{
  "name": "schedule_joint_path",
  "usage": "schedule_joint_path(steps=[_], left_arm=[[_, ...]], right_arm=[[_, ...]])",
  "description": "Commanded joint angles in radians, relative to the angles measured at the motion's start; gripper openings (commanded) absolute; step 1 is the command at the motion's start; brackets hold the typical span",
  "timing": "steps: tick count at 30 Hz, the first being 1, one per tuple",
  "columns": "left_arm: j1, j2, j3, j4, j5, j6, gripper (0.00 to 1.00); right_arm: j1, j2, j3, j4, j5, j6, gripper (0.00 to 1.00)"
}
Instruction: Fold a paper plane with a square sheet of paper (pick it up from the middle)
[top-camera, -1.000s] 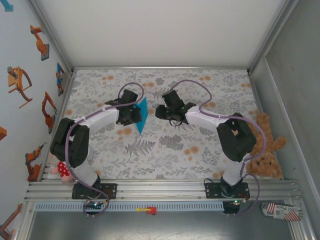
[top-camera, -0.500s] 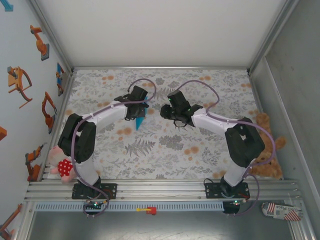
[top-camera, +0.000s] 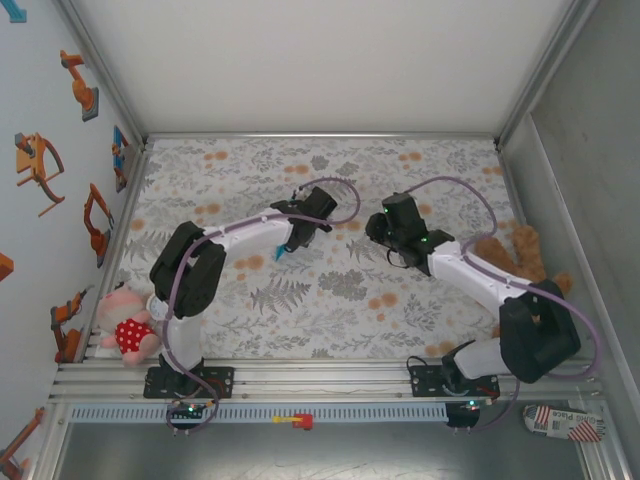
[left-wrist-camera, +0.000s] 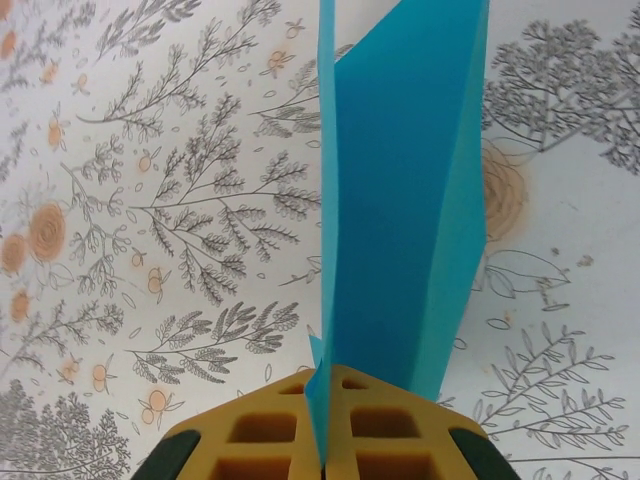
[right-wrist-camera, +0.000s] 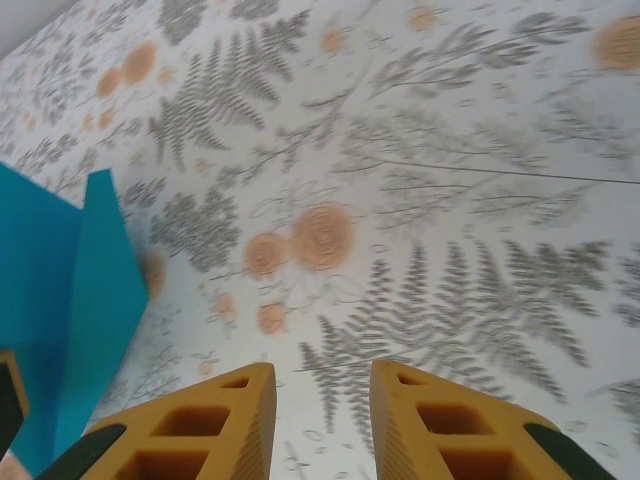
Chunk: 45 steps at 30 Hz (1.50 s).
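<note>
The square sheet of paper (left-wrist-camera: 400, 200) is bright turquoise and folded into a narrow upright shape with a centre crease; I cannot tell whether it has the paper plane's dart form. My left gripper (left-wrist-camera: 327, 385) is shut on its lower edge, yellow fingers pressed together. From above, a small blue tip of the paper (top-camera: 280, 253) pokes out below the left gripper (top-camera: 292, 243), near the table's middle. My right gripper (top-camera: 372, 228) hovers just to its right, open with nothing between its fingers (right-wrist-camera: 322, 385). In the right wrist view the paper (right-wrist-camera: 70, 300) stands at the far left.
A floral tablecloth (top-camera: 340, 290) covers the table. A pink stuffed toy (top-camera: 125, 332) lies at the near left edge and a brown teddy bear (top-camera: 520, 250) at the right edge. White walls close off the back and sides.
Both arms have moved rightward. The left gripper closed on the folded paper, which now is mostly hidden under it from above. The right gripper stayed open.
</note>
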<state>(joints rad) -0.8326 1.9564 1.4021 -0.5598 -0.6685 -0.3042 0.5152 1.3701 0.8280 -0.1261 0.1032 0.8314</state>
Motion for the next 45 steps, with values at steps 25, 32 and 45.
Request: schedule_joint_path(steps=[25, 32, 45], left_arm=[[-0.199, 0.124, 0.095, -0.037, -0.142, 0.048, 0.11], [-0.209, 0.155, 0.098, -0.027, -0.043, 0.016, 0.14], [-0.181, 0.079, 0.091, -0.023, 0.228, -0.044, 0.4]], right_arm=[[-0.065, -0.157, -0.11, -0.059, 0.18, 0.095, 0.3], [-0.079, -0.171, -0.12, -0.069, 0.184, 0.107, 0.29], [-0.081, -0.167, -0.121, -0.071, 0.174, 0.11, 0.29]])
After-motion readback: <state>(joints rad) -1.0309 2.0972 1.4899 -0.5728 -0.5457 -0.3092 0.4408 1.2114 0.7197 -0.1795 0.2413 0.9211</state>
